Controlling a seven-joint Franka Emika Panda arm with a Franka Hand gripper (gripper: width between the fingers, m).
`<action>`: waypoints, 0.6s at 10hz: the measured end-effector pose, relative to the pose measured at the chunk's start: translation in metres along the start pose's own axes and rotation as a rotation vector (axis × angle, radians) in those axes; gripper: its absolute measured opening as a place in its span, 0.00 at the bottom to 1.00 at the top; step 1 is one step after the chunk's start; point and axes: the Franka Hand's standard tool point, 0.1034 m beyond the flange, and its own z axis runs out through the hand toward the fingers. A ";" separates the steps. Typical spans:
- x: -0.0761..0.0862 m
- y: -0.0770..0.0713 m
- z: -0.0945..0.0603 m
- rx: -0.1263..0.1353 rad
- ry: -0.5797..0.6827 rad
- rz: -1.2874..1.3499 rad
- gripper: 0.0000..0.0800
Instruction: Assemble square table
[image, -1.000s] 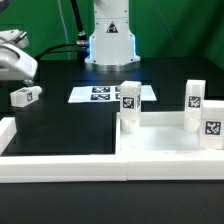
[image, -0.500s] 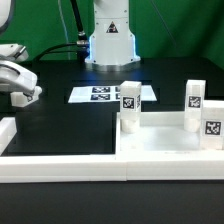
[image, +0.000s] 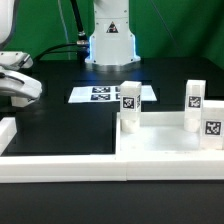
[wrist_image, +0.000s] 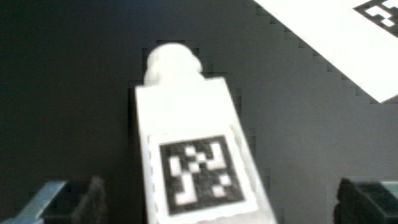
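At the exterior view's left edge, the tool (image: 22, 98) hangs low over the black surface (image: 70, 125), its body hiding whatever lies right under it. The wrist view fills that gap: a loose white leg (wrist_image: 187, 130) lies flat on the dark surface between the two fingertips (wrist_image: 71, 200), its black-and-white tag facing up and a rounded peg at one end. The fingertips stand wide apart on either side of the leg with dark gaps between them and it, so the tool is released and grasps nothing.

The square panel (image: 160, 138) sits at the exterior view's right, pressed into the corner of the low white border wall (image: 60, 165). Three tagged legs stand upright on it: one (image: 129, 100) at its far-left corner, one (image: 195, 96) far back on the right, and one (image: 211, 128) at the right edge.

The marker board (image: 105, 95) lies flat in the middle of the surface in front of the arm's base; its corner also shows in the wrist view, well apart from the loose leg.
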 end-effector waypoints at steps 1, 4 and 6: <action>0.000 0.000 0.000 0.000 0.000 0.000 0.70; 0.000 0.000 0.001 0.000 -0.002 0.001 0.36; 0.000 0.000 0.001 0.000 -0.002 0.001 0.36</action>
